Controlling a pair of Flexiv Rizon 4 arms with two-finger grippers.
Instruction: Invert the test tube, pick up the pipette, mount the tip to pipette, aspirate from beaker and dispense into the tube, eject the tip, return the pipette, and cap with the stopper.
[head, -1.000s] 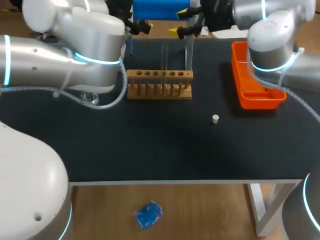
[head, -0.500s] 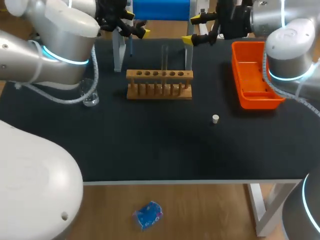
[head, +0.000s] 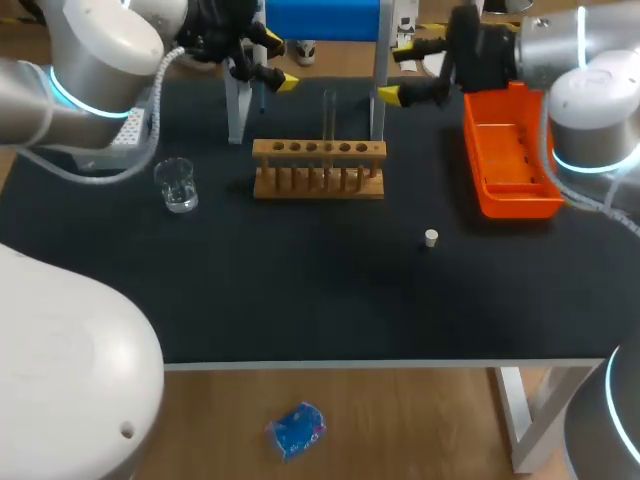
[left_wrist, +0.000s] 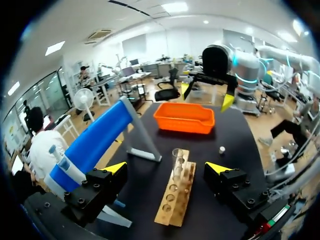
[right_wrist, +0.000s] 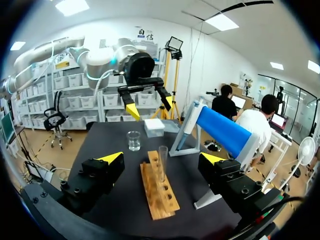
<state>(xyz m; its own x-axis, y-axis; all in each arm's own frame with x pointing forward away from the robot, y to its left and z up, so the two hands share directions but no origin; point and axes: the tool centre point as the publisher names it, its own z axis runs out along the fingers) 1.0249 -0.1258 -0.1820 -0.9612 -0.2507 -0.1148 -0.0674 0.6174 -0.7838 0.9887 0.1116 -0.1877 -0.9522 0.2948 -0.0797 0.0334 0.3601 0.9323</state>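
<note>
A clear test tube stands upright in the wooden rack at the table's back middle. My left gripper hangs open behind the rack's left end, with nothing in it. Behind the rack's right end, my right gripper is also open and holds nothing. A glass beaker sits left of the rack. The small white stopper lies on the mat to the front right. In the left wrist view the tube is ahead of the open gripper. The right wrist view shows the tube ahead of its gripper.
An orange tray stands at the right, close under my right arm. A blue-topped stand on grey legs rises behind the rack. A white box sits at the far left under my left arm.
My left arm has swung left and back, uncovering the beaker. My right arm has shifted right, over the orange tray. Both grippers stay open.
</note>
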